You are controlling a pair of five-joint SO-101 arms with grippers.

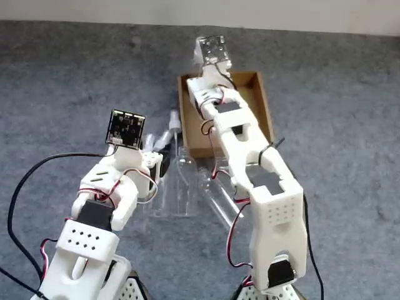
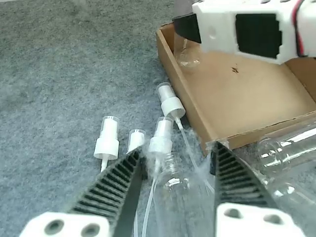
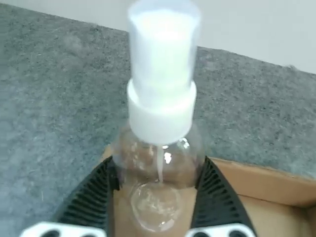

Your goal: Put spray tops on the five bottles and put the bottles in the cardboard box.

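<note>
**Drop could go wide**

Your right hand [image 3: 157, 165] grips the capped bottle [image 3: 159, 143] at the far rim of the box [image 1: 263, 106]. Release there and it may tip outside. Your left hand [image 2: 177, 154] hovers part open and empty by the open bottles on the surface [image 2: 59, 74].

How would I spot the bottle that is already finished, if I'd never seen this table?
Find the brown cardboard box on the grey carpet. Over its far end the right arm's tool grips a clear bottle. Unlike the bare-necked bottles lying beside the box, it wears a white spray top.
</note>
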